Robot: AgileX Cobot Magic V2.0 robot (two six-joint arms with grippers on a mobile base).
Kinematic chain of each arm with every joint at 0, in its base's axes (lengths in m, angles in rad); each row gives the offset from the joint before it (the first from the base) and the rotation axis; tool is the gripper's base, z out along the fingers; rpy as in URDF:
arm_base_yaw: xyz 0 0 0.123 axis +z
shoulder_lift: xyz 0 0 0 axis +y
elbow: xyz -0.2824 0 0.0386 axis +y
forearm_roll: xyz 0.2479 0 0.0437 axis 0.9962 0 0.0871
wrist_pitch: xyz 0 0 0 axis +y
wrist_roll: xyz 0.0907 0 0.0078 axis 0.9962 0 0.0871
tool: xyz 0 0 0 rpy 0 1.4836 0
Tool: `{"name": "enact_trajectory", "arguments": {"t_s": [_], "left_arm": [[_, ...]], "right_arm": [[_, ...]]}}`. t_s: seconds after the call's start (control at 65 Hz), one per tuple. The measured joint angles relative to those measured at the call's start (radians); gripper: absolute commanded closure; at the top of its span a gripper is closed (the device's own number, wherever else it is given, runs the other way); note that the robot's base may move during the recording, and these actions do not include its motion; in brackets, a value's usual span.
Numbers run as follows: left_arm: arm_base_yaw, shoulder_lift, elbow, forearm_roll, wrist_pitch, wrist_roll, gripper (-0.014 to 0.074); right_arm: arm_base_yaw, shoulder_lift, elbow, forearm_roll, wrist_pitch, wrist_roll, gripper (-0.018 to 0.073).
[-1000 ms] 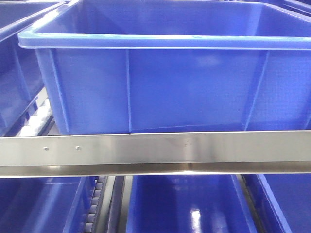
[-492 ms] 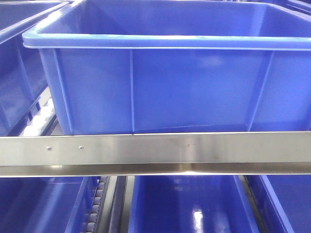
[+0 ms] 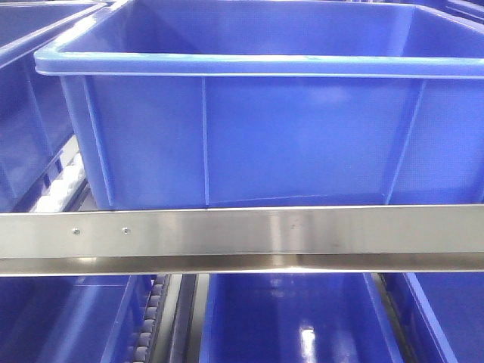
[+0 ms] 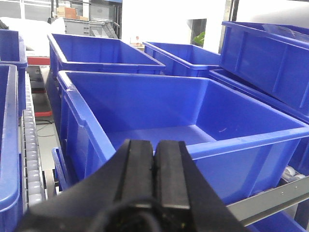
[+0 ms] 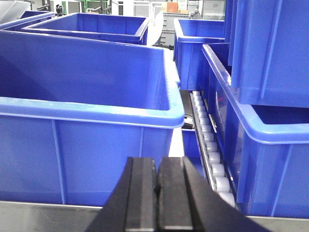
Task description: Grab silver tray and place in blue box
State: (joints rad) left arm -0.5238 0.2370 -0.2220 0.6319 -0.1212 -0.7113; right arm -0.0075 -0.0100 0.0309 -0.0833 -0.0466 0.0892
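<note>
While I watch from the front camera, the blue box (image 3: 257,113) sits on the shelf just behind a steel rail (image 3: 242,234). My left gripper (image 4: 154,159) is clenched, pads pressed together on nothing, hovering before the box's near wall. My right gripper (image 5: 158,191) is likewise clenched and empty, beside white rollers (image 5: 210,152). I cannot see the silver tray anywhere.
</note>
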Motion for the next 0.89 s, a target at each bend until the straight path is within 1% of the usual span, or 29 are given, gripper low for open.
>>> {"name": "enact_trajectory", "arguments": {"t_s": [0.185,0.215,0.246,0.292,0.338,0.354,0.385,0.4,0.415,0.462,0.477,0.492,0.523,0.569,0.646,0.677,0.754,0.8,0.892], "left_arm": [[0.000,0.000,0.001,0.004,0.004,0.001,0.0689],[0.004,-0.002,0.001,-0.007,0.008,0.012,0.0689],[0.007,-0.007,0.001,-0.027,0.021,0.045,0.0689],[0.023,-0.026,0.001,-0.100,0.048,0.131,0.0689],[0.048,-0.057,0.001,-0.231,0.085,0.300,0.0689],[0.060,-0.068,0.001,-0.261,0.096,0.378,0.0689],[0.078,-0.083,0.001,-0.337,0.110,0.483,0.0689],[0.093,-0.094,0.001,-0.384,0.121,0.557,0.0689],[0.103,-0.102,0.001,-0.415,0.121,0.625,0.0689],[0.141,-0.130,0.001,-0.515,0.137,0.751,0.0689],[0.158,-0.141,0.001,-0.549,0.139,0.778,0.0689],[0.170,-0.148,0.001,-0.568,0.142,0.810,0.0689],[0.200,-0.165,0.005,-0.603,0.142,0.848,0.0689],[0.249,-0.187,0.013,-0.632,0.142,0.878,0.0689],[0.321,-0.217,0.051,-0.654,0.142,0.891,0.0689],[0.344,-0.227,0.065,-0.658,0.142,0.880,0.0689],[0.414,-0.243,0.116,-0.656,0.143,0.814,0.0689],[0.441,-0.246,0.142,-0.648,0.143,0.788,0.0689],[0.466,-0.247,0.187,-0.644,0.121,0.766,0.0689]], "right_arm": [[0.000,0.000,0.000,0.000,0.000,0.000,0.0505],[0.000,0.000,0.000,0.000,0.000,0.000,0.0505],[0.000,0.000,0.000,0.000,0.000,0.000,0.0505],[0.000,0.000,0.000,0.000,0.000,0.000,0.0505],[0.000,0.000,0.000,0.000,0.000,0.000,0.0505],[0.000,0.000,0.000,0.000,0.000,0.000,0.0505],[0.000,0.000,0.000,0.000,0.000,0.000,0.0505],[0.000,0.000,0.000,0.000,0.000,0.000,0.0505],[0.000,0.000,0.000,0.000,0.000,0.000,0.0505],[0.000,0.000,0.000,0.000,0.000,0.000,0.0505],[0.000,0.000,0.000,0.000,0.000,0.000,0.0505],[0.000,0.000,0.000,0.000,0.000,0.000,0.0505],[0.000,0.000,0.000,0.000,0.000,0.000,0.0505],[0.000,0.000,0.000,0.000,0.000,0.000,0.0505],[0.000,0.000,0.000,0.000,0.000,0.000,0.0505],[0.000,0.000,0.000,0.000,0.000,0.000,0.0505],[0.000,0.000,0.000,0.000,0.000,0.000,0.0505],[0.000,0.000,0.000,0.000,0.000,0.000,0.0505],[0.000,0.000,0.000,0.000,0.000,0.000,0.0505]]}}
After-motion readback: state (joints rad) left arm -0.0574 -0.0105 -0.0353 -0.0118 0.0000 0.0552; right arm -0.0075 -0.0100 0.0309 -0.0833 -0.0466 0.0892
